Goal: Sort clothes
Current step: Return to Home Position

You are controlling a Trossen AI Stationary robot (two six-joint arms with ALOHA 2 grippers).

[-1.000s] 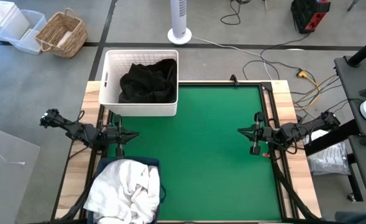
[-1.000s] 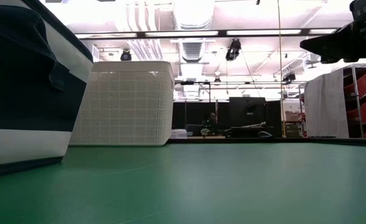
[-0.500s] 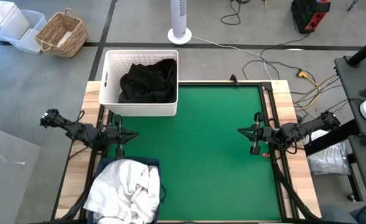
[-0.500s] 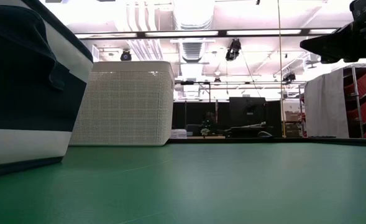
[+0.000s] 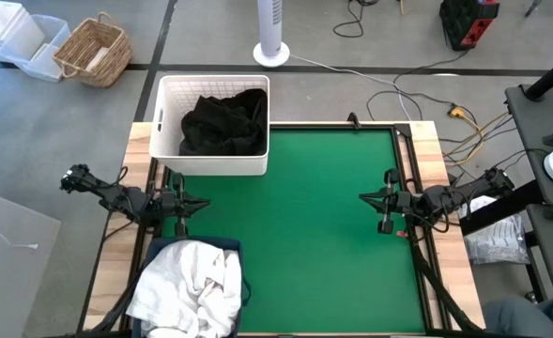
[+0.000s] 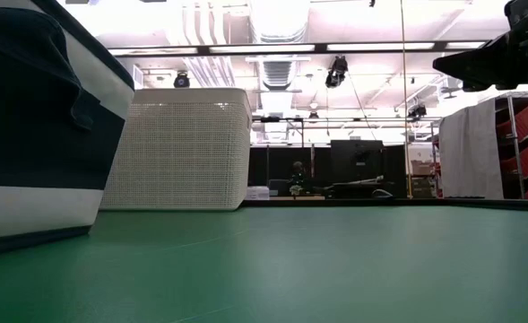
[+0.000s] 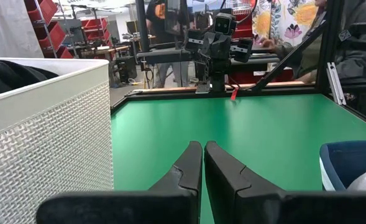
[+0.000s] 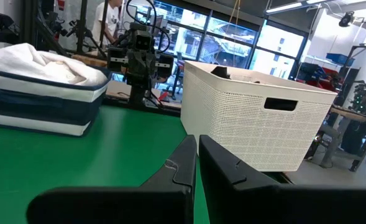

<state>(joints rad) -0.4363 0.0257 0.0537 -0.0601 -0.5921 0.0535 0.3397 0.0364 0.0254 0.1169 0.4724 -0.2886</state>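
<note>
Jaws of the left gripper (image 5: 201,203) and the right gripper (image 5: 368,198) are closed tight, holding nothing. Left sits near the white basket (image 5: 215,161), just off its front wall. Right is well apart from the basket, across the green tabletop (image 5: 295,225). Black clothes (image 5: 224,122) lie inside the basket, possibly with dark green among them. White clothes (image 5: 187,282) fill the navy bin (image 5: 231,246), which stands beyond the left gripper from the basket.

Wicker basket (image 5: 113,62) and tower fan (image 5: 271,38) on floor.
</note>
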